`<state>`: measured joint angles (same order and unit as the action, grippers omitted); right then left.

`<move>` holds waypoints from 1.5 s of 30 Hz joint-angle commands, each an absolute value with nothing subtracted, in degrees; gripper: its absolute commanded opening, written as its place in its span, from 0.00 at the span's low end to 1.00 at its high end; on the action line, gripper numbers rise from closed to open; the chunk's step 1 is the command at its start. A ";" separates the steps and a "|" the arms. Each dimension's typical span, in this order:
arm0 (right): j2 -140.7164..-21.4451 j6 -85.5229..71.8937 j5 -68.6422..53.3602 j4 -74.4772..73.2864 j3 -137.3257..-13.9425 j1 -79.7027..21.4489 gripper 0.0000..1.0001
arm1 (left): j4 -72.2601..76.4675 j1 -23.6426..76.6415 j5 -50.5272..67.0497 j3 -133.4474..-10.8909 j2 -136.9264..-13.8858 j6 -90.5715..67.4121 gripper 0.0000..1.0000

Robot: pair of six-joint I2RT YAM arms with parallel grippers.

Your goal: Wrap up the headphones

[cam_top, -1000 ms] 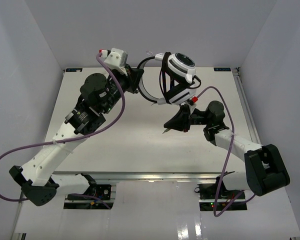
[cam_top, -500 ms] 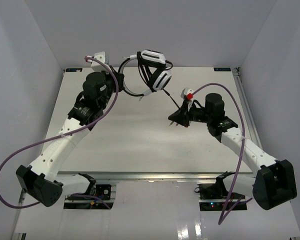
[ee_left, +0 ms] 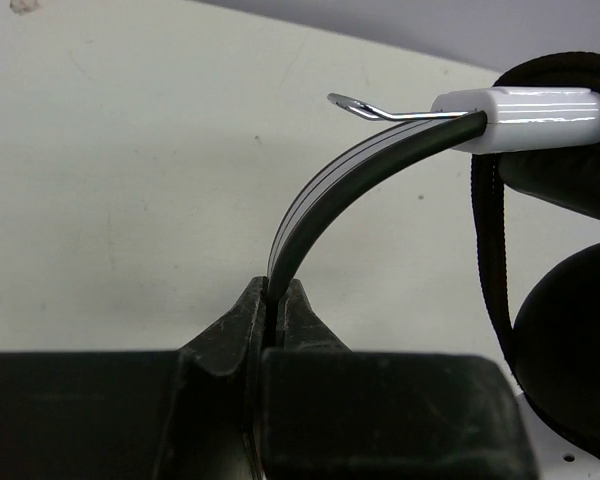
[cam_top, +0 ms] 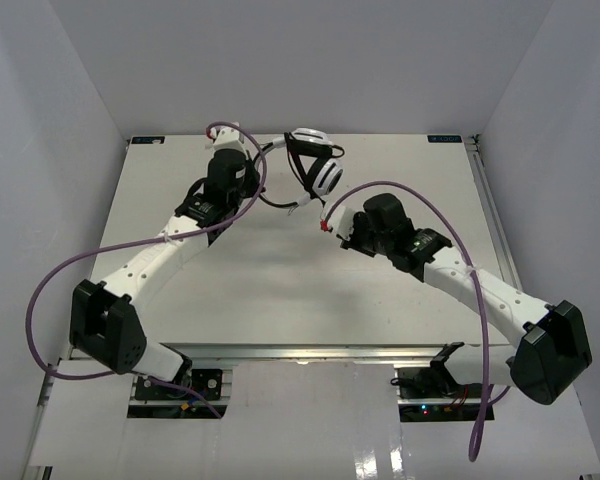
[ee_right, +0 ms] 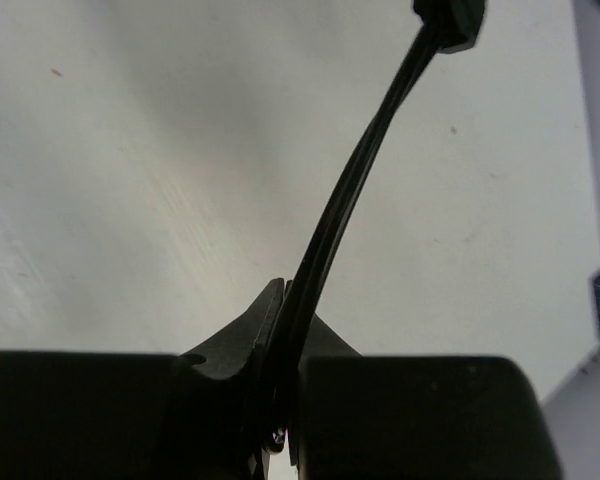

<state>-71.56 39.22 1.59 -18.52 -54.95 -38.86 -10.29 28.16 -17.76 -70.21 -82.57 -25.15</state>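
The headphones (cam_top: 318, 172) hang over the far middle of the table, white earcups with black cushions stacked close together. My left gripper (cam_top: 257, 166) is shut on their thin black-and-white headband (ee_left: 320, 195), which arcs up to a white slider (ee_left: 525, 115); a black cushion (ee_left: 570, 340) fills the right edge of the left wrist view. My right gripper (cam_top: 331, 219) sits just right of and below the earcups, shut on the thin black cord (ee_right: 355, 190). The cord rises to a black plug (ee_right: 452, 18) at the top of the right wrist view.
The white table (cam_top: 280, 290) lies between pale enclosure walls. Thick purple arm cables (cam_top: 40, 290) loop off the left arm and over the right arm (cam_top: 450, 225). A rail (cam_top: 485, 200) runs along the table's right edge.
Both arms swung over the last second. The headphones turned and travelled left and lower, held by the left gripper. The right gripper moved lower and slightly right, closer to the earcups, still on the cord.
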 commanded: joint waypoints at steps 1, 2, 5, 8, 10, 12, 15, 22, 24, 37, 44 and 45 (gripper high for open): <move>-69.94 54.36 23.99 -17.52 -51.62 -42.08 0.08 | -8.08 27.51 -16.60 -68.98 -84.58 -22.70 0.00; -69.39 57.67 27.27 -15.43 -50.77 -42.81 0.08 | -8.45 27.44 -15.36 -68.35 -86.19 -22.29 0.00; -68.72 63.03 31.10 -12.22 -49.20 -43.90 0.08 | -9.67 27.53 -10.78 -67.09 -89.49 -21.61 0.00; -68.75 65.75 32.62 -10.41 -49.01 -45.30 0.08 | -9.87 28.30 -5.21 -65.76 -92.00 -21.20 0.00; -69.52 66.54 33.14 -10.06 -49.26 -46.68 0.08 | -10.15 29.36 -2.59 -65.57 -93.52 -20.17 0.00; -70.48 67.33 33.45 -9.74 -49.56 -48.09 0.08 | -10.96 30.40 -0.76 -66.00 -94.91 -18.92 0.00; -72.14 68.58 33.98 -9.23 -49.98 -50.29 0.08 | -13.92 31.81 2.46 -68.19 -97.04 -17.15 0.00; -76.49 72.65 35.05 -6.95 -49.79 -55.12 0.08 | -19.84 33.78 8.55 -72.61 -101.50 -13.26 0.00; -78.11 73.83 34.99 -6.24 -50.32 -56.03 0.08 | -20.98 34.30 9.86 -73.32 -102.25 -12.50 0.00; -83.61 80.94 28.85 -2.48 -51.37 -56.51 0.15 | -23.30 34.80 13.83 -67.71 -92.49 -9.39 0.00; -88.78 83.08 27.11 -1.22 -55.99 -57.65 0.21 | -24.39 34.20 10.70 -64.01 -89.87 -9.67 0.00; -89.52 82.99 26.93 -1.45 -56.73 -57.88 0.24 | -24.20 33.97 10.42 -63.32 -89.46 -10.04 0.00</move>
<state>-86.66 79.76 28.52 -3.51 -52.33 -57.19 -26.62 34.33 7.65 -64.64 -94.73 -8.78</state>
